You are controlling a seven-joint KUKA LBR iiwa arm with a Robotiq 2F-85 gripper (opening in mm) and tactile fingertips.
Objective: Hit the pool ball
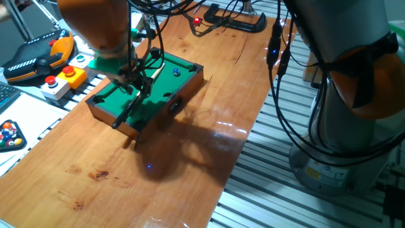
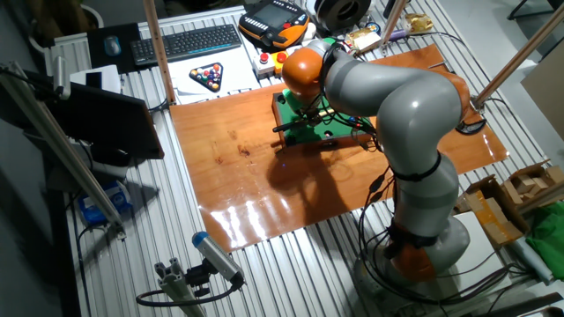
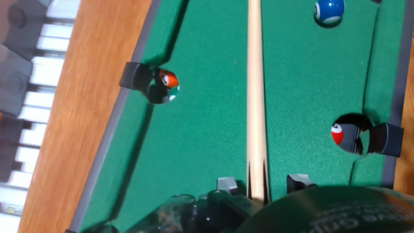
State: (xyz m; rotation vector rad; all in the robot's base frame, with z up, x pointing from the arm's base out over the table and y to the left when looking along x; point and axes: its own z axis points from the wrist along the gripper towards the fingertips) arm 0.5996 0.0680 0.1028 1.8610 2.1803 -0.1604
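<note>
The pool ball [image 1: 176, 72] is a tiny glossy blue ball on the green felt of the miniature pool table [image 1: 190, 81]. In the hand view the ball [image 3: 329, 11] lies at the top right, to the right of the line of the cue stick [image 3: 255, 97]. My gripper [image 1: 135, 81] hovers over the table's middle, closing on the cue stick [image 1: 130, 107], whose pale tip points toward the far end. The gripper [image 3: 259, 188] shows at the bottom of the hand view. Two other small balls sit in side pockets, one on the left [image 3: 169, 80] and one on the right [image 3: 337, 134]. In the other fixed view my arm hides the ball.
A black triangle of multicoloured balls [image 1: 9, 135] lies off the wooden board at the left; it also shows in the other fixed view [image 2: 208, 77]. A button box [image 1: 63, 79] and a teach pendant [image 1: 38, 54] sit behind the pool table. A black clamp [image 1: 243, 25] holds the board's far edge.
</note>
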